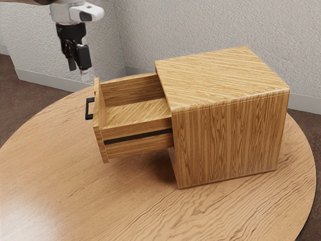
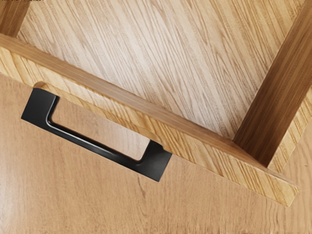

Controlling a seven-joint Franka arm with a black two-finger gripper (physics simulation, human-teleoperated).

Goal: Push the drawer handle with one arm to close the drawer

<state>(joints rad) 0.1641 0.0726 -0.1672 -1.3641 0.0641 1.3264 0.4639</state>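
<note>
Suspended above the near-field wood on the exterior view's left, the black tool (image 1: 78, 66) stands with its two fingers apart and nothing between them, short of a drawer (image 1: 140, 128) awaiting its push. The drawer juts well out of its wooden cabinet (image 1: 228, 145) toward the exterior view's left, its black handle (image 2: 92, 146) mounted on the outer face of the front panel (image 1: 98, 123). Tool and handle are apart, with the tool higher up. Closing has yet to be achieved: contact, the push and the final seating of the panel against the cabinet all remain. The job appears to be at its approach stage, likely calling for the tool to come down outside the handle, then press toward the exterior view's right. A descent too far inward could catch the panel's top edge, while an off-center push might make the drawer bind.

Inside the drawer, the grained floor and upright side walls are visible; the part still within the cabinet is hidden. A dark strip (image 1: 138, 137) runs along the drawer's near outer side. The cabinet, its top and near side in sight, sits to the right on the rounded wooden surface (image 1: 60, 191), a pale textured wall (image 1: 210, 25) on the far side.
</note>
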